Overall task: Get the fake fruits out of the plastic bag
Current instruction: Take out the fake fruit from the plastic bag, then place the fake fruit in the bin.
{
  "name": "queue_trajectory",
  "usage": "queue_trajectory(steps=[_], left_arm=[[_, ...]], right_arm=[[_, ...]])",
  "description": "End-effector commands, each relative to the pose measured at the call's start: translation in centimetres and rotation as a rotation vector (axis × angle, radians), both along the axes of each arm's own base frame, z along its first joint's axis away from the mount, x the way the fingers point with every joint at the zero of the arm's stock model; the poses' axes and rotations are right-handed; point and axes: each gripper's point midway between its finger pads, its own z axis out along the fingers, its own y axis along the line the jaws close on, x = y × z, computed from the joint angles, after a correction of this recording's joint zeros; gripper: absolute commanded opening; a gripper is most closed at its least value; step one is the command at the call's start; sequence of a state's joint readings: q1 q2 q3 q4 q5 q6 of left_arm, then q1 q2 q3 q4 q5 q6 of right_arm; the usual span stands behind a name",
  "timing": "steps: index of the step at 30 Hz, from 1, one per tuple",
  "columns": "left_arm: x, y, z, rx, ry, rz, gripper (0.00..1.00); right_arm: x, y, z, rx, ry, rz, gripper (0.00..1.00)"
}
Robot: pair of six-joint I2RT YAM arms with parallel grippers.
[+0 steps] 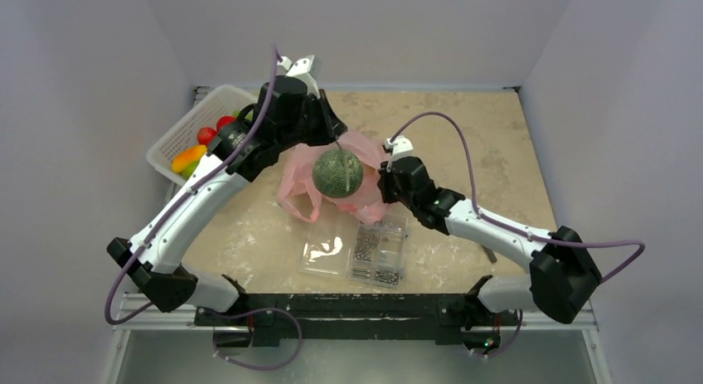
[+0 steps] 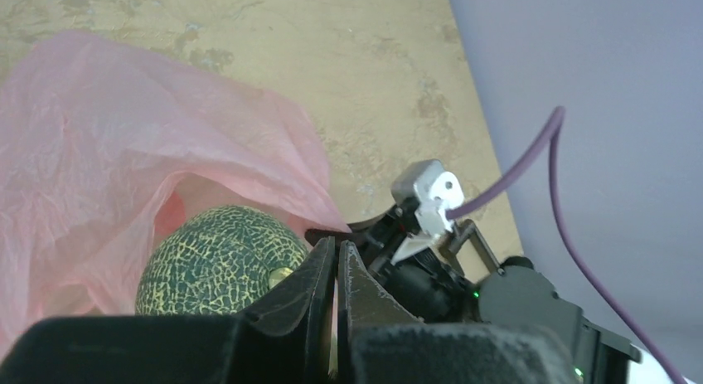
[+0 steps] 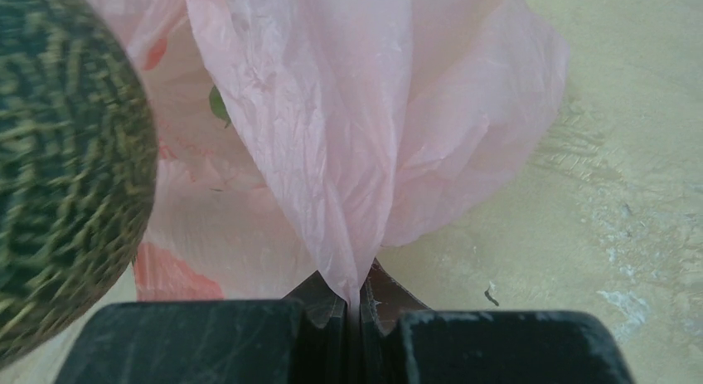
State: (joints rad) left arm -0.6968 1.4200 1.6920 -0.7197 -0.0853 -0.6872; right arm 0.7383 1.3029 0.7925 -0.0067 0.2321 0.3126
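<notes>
The plastic bag (image 1: 297, 183) lies mid-table, mouth judged upward, with a fold pinched tight in the right gripper (image 3: 358, 299). The melon (image 1: 337, 172) sits at the mouth, mostly out: round, no long axis, stem end apparently up. The left gripper (image 2: 336, 272) is closed to a slit, seemingly on that stem. Step in hand: extraction. Next: lift clear while the bag is held back

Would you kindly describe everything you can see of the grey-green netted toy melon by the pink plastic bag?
The grey-green netted toy melon is a ball of dull plastic with pale cracked veining and a thin stem. It is at the mouth of the translucent pink plastic bag, mostly clear of it, apparently hanging by its stem from the shut left gripper.
</notes>
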Motion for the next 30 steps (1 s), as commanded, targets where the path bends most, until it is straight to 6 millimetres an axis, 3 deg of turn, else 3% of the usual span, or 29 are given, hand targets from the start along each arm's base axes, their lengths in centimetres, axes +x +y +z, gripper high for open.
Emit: queue_trajectory(steps=[1,5,9,14,23,30], left_arm=[[-2.7,0.4,4.4,-0.094,-0.03,-0.053,0.0],[-3.8,1.8,7.8,-0.119,-0.107,-0.048,0.0],[-3.6,4.6,10.9,-0.032,-0.207,0.016,0.0],[-2.4,7.7,12.4,0.058,-0.244,0.058,0.0],[3.1,16.5,11.0,0.189,-0.234,0.28,0.0],[10.7,21.5,7.2,0.26,-0.181,0.432,0.0]], right_arm=[[2.1,-0.1,2.3,0.026,-0.031,-0.107,0.0],[2.4,0.3,2.0,0.021,-0.023,-0.102,0.0],[1.9,0.1,1.5,0.015,-0.011,-0.092,0.0],[0.9,-0.5,1.2,0.015,-0.013,-0.077,0.0],[-0.2,-2.2,2.4,0.013,-0.063,-0.085,0.0],[0.0,-2.0,3.0,0.028,-0.08,-0.084,0.0]])
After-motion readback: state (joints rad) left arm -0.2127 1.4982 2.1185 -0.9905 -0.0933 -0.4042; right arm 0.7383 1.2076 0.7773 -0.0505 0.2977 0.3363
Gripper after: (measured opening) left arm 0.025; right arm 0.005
